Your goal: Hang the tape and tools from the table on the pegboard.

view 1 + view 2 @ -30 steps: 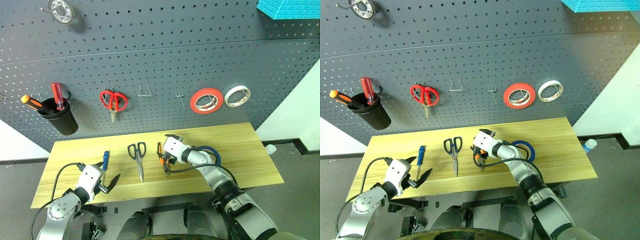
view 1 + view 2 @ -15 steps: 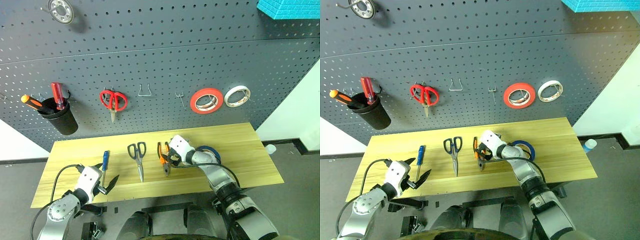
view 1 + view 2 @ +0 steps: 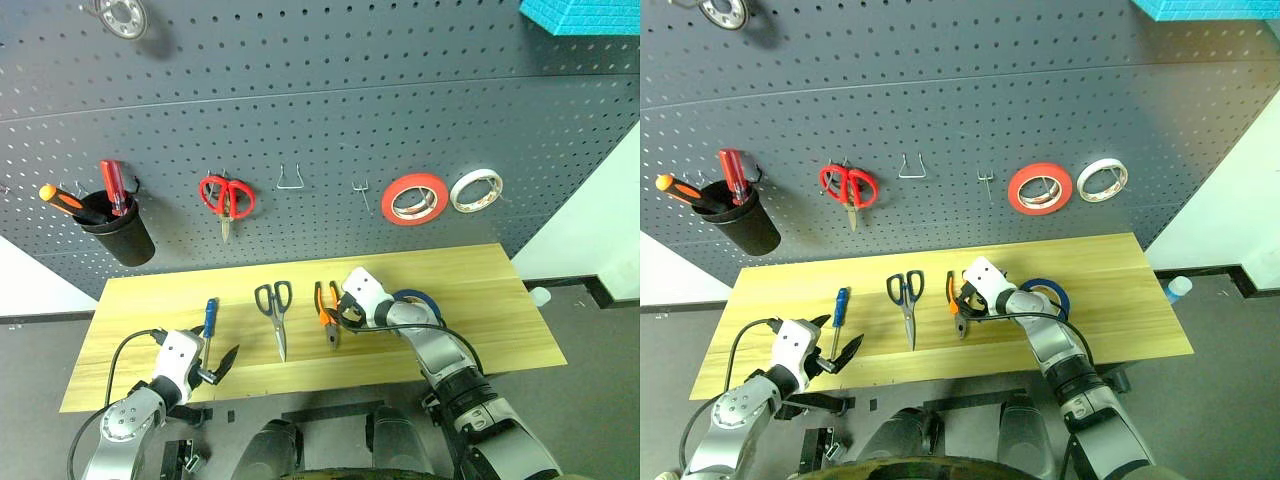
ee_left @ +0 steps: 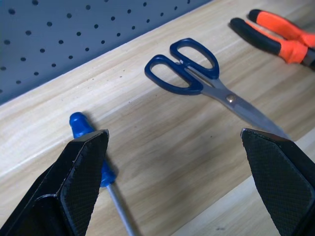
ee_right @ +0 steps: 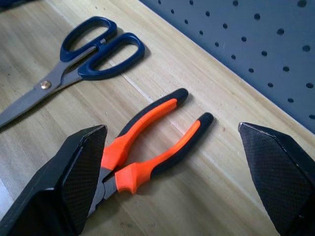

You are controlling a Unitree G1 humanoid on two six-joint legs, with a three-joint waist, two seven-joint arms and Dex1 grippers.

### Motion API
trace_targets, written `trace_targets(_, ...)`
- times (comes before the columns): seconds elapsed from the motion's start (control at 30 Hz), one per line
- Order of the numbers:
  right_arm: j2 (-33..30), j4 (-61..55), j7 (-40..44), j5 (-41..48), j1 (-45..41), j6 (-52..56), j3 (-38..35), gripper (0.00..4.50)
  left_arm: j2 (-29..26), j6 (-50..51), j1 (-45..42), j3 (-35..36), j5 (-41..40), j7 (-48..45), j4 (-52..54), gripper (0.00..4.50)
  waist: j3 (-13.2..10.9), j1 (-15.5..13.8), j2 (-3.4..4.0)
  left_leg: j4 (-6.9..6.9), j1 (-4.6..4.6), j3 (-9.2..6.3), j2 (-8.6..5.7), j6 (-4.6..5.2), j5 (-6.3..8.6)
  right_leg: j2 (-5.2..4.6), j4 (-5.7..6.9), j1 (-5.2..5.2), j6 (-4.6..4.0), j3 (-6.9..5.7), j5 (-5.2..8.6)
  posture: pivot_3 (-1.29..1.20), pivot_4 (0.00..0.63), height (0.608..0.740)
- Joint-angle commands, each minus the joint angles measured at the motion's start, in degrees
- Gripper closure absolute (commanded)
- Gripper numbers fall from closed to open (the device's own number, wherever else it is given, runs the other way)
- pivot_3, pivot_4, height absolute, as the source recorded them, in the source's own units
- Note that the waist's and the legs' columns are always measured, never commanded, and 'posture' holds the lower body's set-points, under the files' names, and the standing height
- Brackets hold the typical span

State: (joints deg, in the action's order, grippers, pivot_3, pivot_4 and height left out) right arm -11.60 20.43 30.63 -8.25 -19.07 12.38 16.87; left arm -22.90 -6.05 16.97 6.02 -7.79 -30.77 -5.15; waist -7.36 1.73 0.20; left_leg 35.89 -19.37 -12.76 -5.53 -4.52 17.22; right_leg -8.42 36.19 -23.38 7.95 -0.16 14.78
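On the light wood table (image 3: 500, 320) lie a blue-handled screwdriver (image 3: 210, 318), blue-handled scissors (image 3: 274, 308) and orange-and-black pliers (image 3: 326, 305). In the right wrist view the pliers (image 5: 152, 137) lie just beyond my open right gripper (image 5: 172, 130), their handles pointing toward the pegboard (image 3: 320, 110). The blue tape (image 3: 424, 301) lies flat behind my right wrist, partly hidden. My left gripper (image 3: 837, 336) hovers open at the table's front left, just in front of the screwdriver (image 4: 86, 135), and holds nothing.
On the pegboard hang red scissors (image 3: 227, 198), a red tape roll (image 3: 413, 198), a white roll (image 3: 475, 190), and a black cup (image 3: 120, 235) holding red and orange screwdrivers. Two bare hooks (image 3: 291, 181) (image 3: 360, 189) sit between the scissors and the rolls.
My right gripper has shifted slightly right and rolled at the wrist, uncovering more of the pliers' handles. The left arm has stayed put.
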Motion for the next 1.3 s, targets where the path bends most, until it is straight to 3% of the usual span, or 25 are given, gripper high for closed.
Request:
trace_targets(0.03, 0.74, -5.65, 0.08, 2.11, 0.71, 1.3, -1.41, 0.04, 1.45, 2.5, 0.59, 4.14, -3.86, 3.08, 5.83, 0.0, -0.68, -0.67, -0.14, 0.0, -0.03, 0.0, 0.02, 0.0, 0.0, 0.02, -0.01, -0.03, 0.0, 0.01, 0.0, 0.04, 0.183, 0.738)
trace_targets(0.2, 1.17, -10.29, 0.11, 2.65, 1.94, 3.57, -0.91, 0.04, 2.52, 5.46, 1.53, 7.41, -3.11, 8.85, 10.53, 0.0, -2.71, -1.29, -0.3, -0.01, -0.12, 0.0, 0.26, -0.01, 0.01, 0.25, -0.03, -0.12, -0.06, 0.02, -0.02, 0.04, 0.222, 0.738)
trace_targets(0.37, 0.47, -13.37, 0.21, 1.26, 3.05, 8.25, 1.09, 0.04, 1.1, 5.52, 1.95, 6.12, -1.02, 8.22, 11.19, 0.0, -4.23, -1.16, -0.37, -0.03, -0.2, 0.03, 0.3, -0.01, 0.02, 0.3, -0.07, -0.2, -0.09, 0.03, -0.03, 0.02, 0.241, 0.738)
trace_targets(0.53, -2.38, -16.4, 2.9, 3.29, 4.15, 12.04, 0.02, 0.04, -0.32, 6.44, -0.01, 3.73, -0.96, 4.57, 11.59, 0.0, -4.63, -1.07, -0.32, 0.15, -1.06, 0.04, 0.3, -0.03, 0.0, 0.32, -0.04, -1.04, -0.2, 0.03, -0.12, 0.02, 0.24, 0.738)
trace_targets(0.9, -17.9, -24.64, 11.3, 4.54, 7.83, 14.81, -3.06, 0.04, -3.76, 7.42, 0.95, -7.42, -9.72, -14.33, 21.27, 0.0, -4.63, -1.04, -0.34, 0.19, -1.13, 0.23, 0.41, 0.0, 0.02, 0.4, -0.14, -1.07, -0.26, 0.11, -0.16, -0.01, 0.187, 0.738)
trace_targets(1.3, -19.22, -19.46, 9.64, 5.26, 7.69, 19.93, -4.65, 0.04, -1.52, 5.17, -16.11, -20.69, 0.47, -18.55, 5.15, 0.0, -4.41, -0.94, -0.36, 0.52, -1.09, 0.57, 0.51, -0.03, -0.01, 0.59, -0.21, -1.03, -0.25, 0.38, -0.64, -0.07, 0.131, 0.738)
